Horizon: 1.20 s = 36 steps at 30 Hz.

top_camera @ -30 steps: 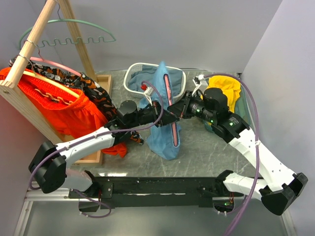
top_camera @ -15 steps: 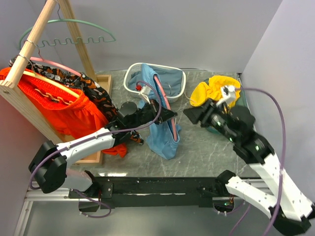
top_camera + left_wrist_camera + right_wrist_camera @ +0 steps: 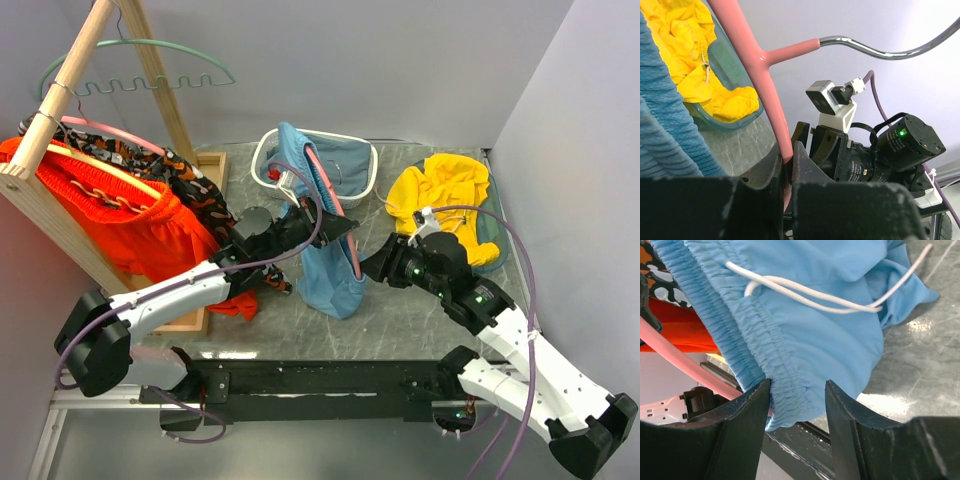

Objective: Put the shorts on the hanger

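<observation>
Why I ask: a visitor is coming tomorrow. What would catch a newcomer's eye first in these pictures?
The light blue shorts hanging on a pink hanger in the middle of the overhead view, with the left end effector clamped on the hanger's bar and the right end effector open around the gathered waistband. Next, the bright orange shorts on the wooden rack at far left, and the yellow garment at the rear right.
</observation>
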Motion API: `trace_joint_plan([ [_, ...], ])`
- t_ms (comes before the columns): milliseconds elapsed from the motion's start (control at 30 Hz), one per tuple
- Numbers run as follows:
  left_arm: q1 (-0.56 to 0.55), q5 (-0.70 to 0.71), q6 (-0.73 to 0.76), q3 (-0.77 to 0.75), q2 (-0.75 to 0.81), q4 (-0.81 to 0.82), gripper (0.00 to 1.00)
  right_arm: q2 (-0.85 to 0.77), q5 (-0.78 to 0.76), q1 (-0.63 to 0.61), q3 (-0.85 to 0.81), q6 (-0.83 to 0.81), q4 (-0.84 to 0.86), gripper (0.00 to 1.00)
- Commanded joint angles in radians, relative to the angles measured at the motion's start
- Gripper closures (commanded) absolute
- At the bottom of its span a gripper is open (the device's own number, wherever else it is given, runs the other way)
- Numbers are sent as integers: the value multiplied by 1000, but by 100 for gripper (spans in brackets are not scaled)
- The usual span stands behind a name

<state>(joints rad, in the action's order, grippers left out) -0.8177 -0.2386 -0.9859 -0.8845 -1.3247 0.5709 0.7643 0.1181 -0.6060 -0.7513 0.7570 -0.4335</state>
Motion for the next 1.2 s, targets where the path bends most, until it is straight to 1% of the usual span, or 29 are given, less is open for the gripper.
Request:
trace_joint_plan([
  [0,-3,-22,26,-36,42,138,99,12,17,-1,-14,-22,82,45],
  [67,-3,-31,29,-44,36,127,99,6,2,0,-10,-19,93,45],
  [233,-5,-53,23,-53,22,136,99,26,37,-1,-22,-51,111,44],
  [300,-6,-50,21,-54,19,142,99,53,28,-1,-31,-56,93,54],
  [433,-6,-31,32,-68,18,139,99,59,26,-6,-22,-67,56,72],
  [467,-5,-25,35,-70,16,141,99,56,23,-6,-25,-70,43,83],
  [500,-5,-18,42,-74,15,141,99,55,12,-6,-32,-71,24,89],
  [567,-6,2,62,-87,4,129,99,37,-23,-6,-78,-77,-46,98],
  [600,-6,11,70,-90,2,127,99,30,-58,-6,-100,-79,-71,100],
  [633,-8,24,84,-87,-2,124,99,26,-72,-6,-123,-81,-120,100],
  [733,-18,64,110,-88,-10,118,99,21,-109,-6,-250,-84,-190,100],
  [833,-37,88,131,-82,-27,126,99,46,-110,-6,-336,-85,-218,100],
  [933,-47,119,130,-80,-36,130,99,90,-107,-6,-381,-88,-229,100],
  [1000,-46,133,112,-80,-33,147,99,116,-103,-6,-381,-93,-226,100],
  [1033,-46,145,109,-94,-28,136,99,119,-101,-8,-361,-93,-214,96],
  [1067,-46,156,105,-106,-18,101,99,115,-109,-5,-349,-96,-206,85],
  [1133,-46,197,93,-148,-8,54,99,95,-113,-5,-321,-114,-168,71],
  [1167,-46,218,78,-162,-4,29,99,92,-117,-6,-321,-122,-163,58],
])
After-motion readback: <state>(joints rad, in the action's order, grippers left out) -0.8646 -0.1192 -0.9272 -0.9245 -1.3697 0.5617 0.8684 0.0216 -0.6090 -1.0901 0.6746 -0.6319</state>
